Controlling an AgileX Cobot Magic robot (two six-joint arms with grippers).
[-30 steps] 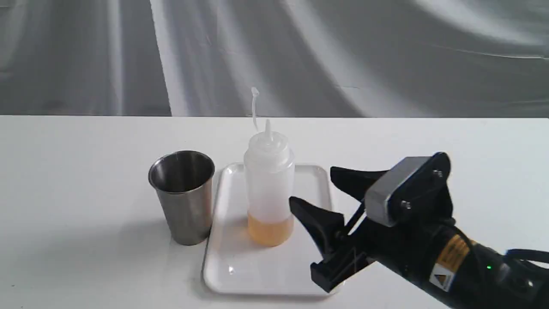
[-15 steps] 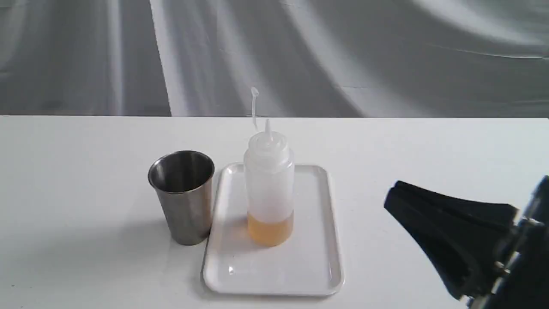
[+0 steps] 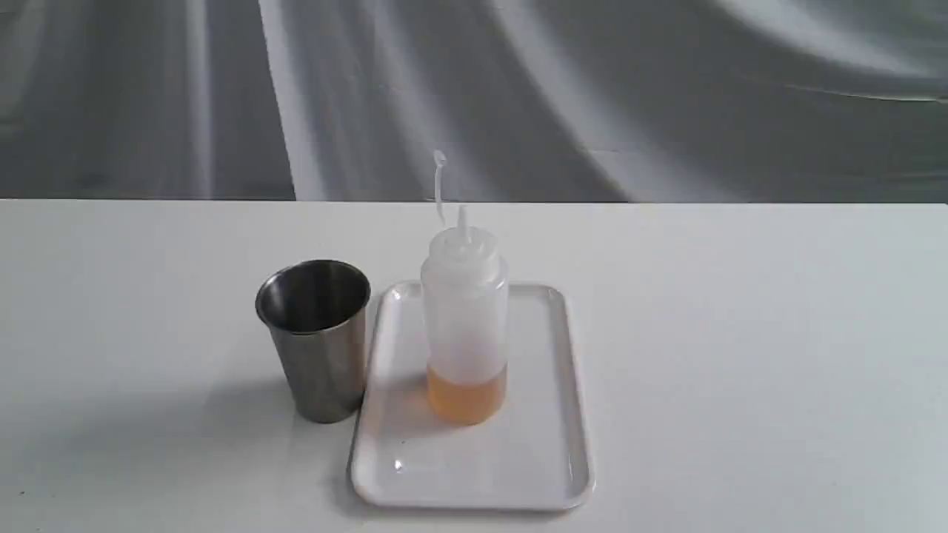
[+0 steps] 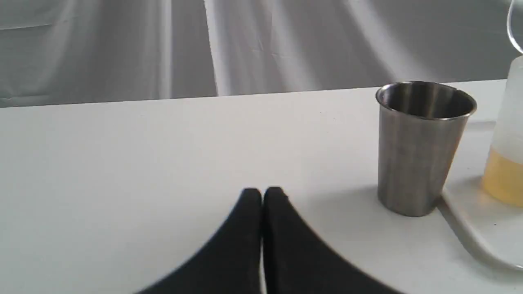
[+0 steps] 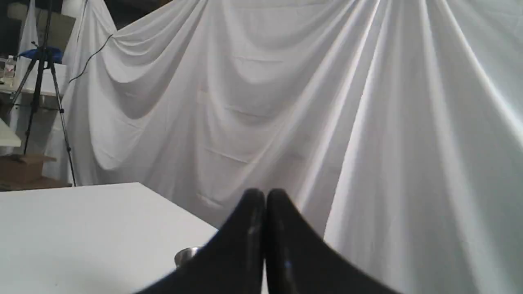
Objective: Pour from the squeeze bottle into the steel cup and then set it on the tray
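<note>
The squeeze bottle point(image 3: 465, 326) is stood upright on the tray point(image 3: 552, 474), just beside the steel cup point(image 3: 318, 348) on the counter point(image 3: 740, 370), seemingly parked there as the task's last step. The left claw point(image 4: 262, 192) and right claw point(image 5: 264, 192) are both clenched and empty. The right one, spread beside the bottle a second earlier, is gone from the exterior view.

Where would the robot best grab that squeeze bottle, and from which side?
Probably mid-body on the squeeze bottle, from the exterior view's right: it stands upright, its wall is straight there, and the steel cup stands close on its left.
</note>
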